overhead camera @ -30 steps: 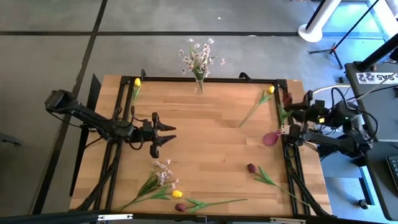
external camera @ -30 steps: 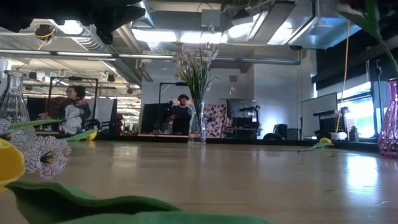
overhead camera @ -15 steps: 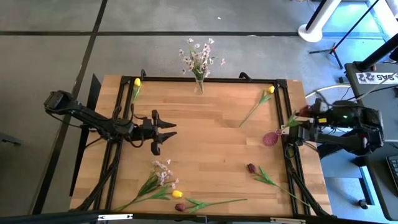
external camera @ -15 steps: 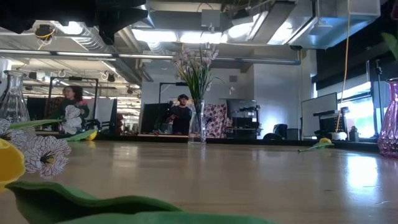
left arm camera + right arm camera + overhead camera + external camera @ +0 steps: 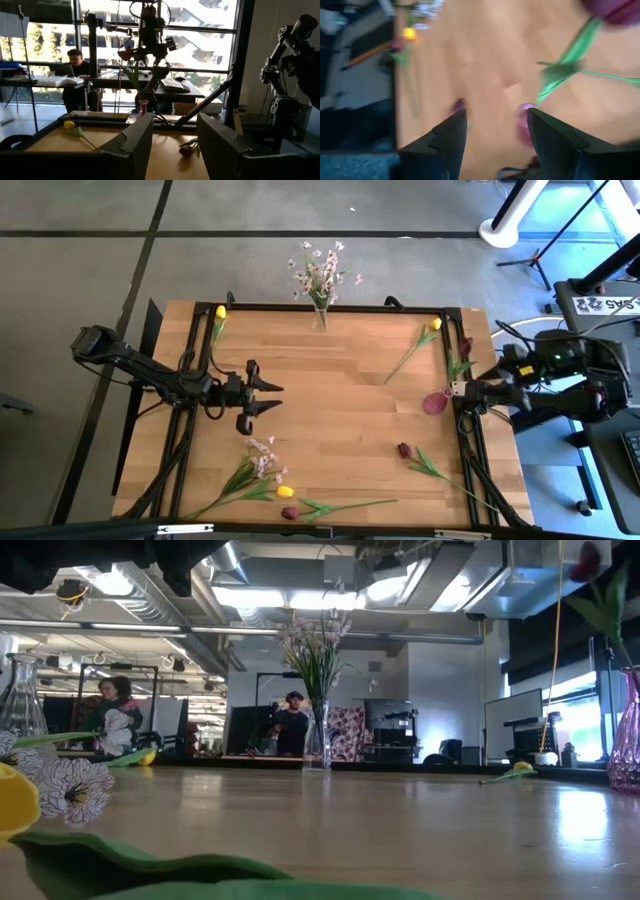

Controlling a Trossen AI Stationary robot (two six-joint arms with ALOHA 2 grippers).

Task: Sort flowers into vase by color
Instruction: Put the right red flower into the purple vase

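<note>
The wooden worktop (image 5: 330, 395), pale planked timber inside a black metal frame, is carrying three vases, and the pink glass vase (image 5: 435, 402) at its right edge serves as the landmark. A dark maroon tulip (image 5: 464, 346) with long green leaves is standing with its stem down in this pink vase, its head leaning out over the frame's right rail. The right tool (image 5: 472, 391) is hovering just beside the pink vase, on its outer side, with its two dark fingers spread apart and nothing between them.

Far across the worktop from the pink vase, the left tool (image 5: 262, 398) is hanging over the left half of the boards, its fingers spread and empty. A clear glass vase (image 5: 320, 315) holding a spray of tiny pale pink-white blossoms (image 5: 320, 272) is standing at the far rim, well left of the pink vase. Another clear ribbed vase (image 5: 20, 695) is showing in the low view at the left.

A yellow tulip (image 5: 415, 348) is lying flat just beyond the pink vase. A second maroon tulip (image 5: 428, 464) is lying on the near side of it. Well apart, toward the near left corner, a blossom spray (image 5: 250, 468), a yellow tulip (image 5: 284, 492) and a maroon tulip (image 5: 335, 507) are lying together. One more yellow tulip (image 5: 218, 322) is resting along the far left frame.

Beyond the worktop, two people (image 5: 292, 724) are sitting in the room.
</note>
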